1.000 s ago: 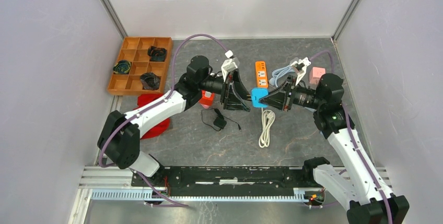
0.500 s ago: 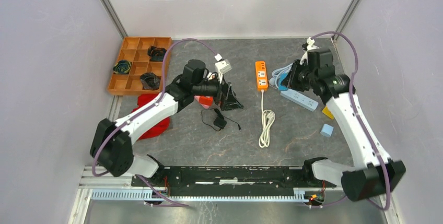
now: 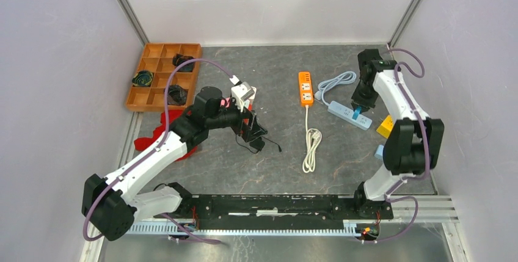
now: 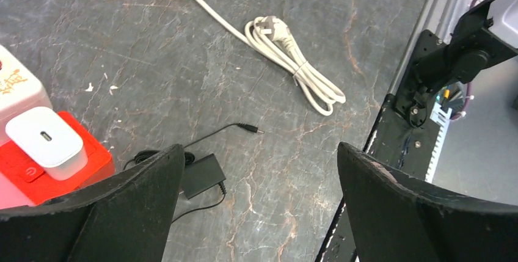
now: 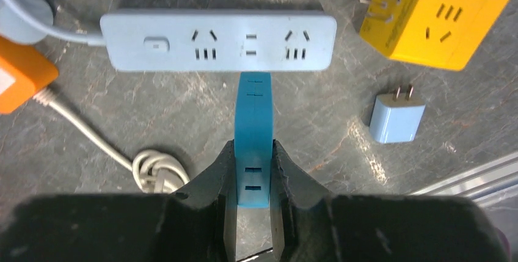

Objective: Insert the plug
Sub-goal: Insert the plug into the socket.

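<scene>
The right pincer (image 5: 253,155) is clamped on a flat blue plug (image 5: 253,115), pinching its near end between both fingers. The plug's far end points at the middle socket of a long pale blue power strip (image 5: 218,40) lying flat; I cannot tell whether the two touch. Near the strip sit a yellow cube adapter (image 5: 437,14) and a small light blue charger (image 5: 397,117).

The left pincer (image 4: 262,213) hangs with its jaws spread wide and nothing between them. It is above a small black adapter with a thin lead (image 4: 203,174) and beside a red box (image 4: 73,167) carrying a white charger (image 4: 44,141). Between the arms lie an orange power strip (image 3: 305,87) and its coiled white cable (image 3: 312,146).

The worktop (image 3: 275,164) is a dark grey, stone-look slab with pale veins. A wooden compartment tray (image 3: 164,45) sits in its far left corner, with a red cloth (image 3: 146,138) nearby. Plain pale walls (image 3: 269,5) close three sides, with metal posts (image 3: 125,5) in the corners.
</scene>
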You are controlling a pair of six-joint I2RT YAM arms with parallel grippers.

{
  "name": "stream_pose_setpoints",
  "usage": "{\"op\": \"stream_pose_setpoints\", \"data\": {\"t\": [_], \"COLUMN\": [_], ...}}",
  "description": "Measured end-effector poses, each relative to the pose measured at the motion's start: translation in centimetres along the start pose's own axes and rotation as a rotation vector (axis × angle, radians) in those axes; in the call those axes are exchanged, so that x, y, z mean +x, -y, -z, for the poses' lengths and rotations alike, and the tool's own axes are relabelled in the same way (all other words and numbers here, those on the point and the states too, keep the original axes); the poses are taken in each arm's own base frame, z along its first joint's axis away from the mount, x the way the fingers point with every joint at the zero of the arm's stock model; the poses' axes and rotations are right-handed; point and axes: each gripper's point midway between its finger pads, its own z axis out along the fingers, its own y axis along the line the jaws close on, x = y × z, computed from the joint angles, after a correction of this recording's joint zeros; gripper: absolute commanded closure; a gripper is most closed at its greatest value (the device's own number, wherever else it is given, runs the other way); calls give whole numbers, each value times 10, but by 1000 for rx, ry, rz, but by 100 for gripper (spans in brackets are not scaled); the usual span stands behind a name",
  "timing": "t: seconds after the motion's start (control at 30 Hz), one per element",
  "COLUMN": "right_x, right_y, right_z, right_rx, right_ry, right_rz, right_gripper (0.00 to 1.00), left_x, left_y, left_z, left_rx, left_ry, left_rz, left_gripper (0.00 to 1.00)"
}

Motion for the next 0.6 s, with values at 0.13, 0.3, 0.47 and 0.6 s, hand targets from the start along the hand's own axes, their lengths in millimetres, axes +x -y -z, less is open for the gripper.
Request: {"op": "stream_pose_setpoints", "data": {"t": [0.13, 0.3, 0.47, 0.6], "right_x": [-12, -22, -30, -32], "right_y": [-5, 2, 9, 7], "right_z": [-19, -29, -32, -34], "right_rx": [42, 54, 50, 21], "right_ry": [-27, -29, -19, -19], "right_rz": [12, 5, -13, -15], "right_gripper": [100, 100, 100, 100], "left_x": [3, 7, 8, 8], "left_y": [-6, -11, -13, -14], "left_z": [1, 1, 2, 2], "left_rx": [-35, -60, -75, -80], "left_ry": [-13, -26, -28, -29], "left_rz": [-6, -6, -5, -5], "left_gripper": [0, 0, 0, 0]}}
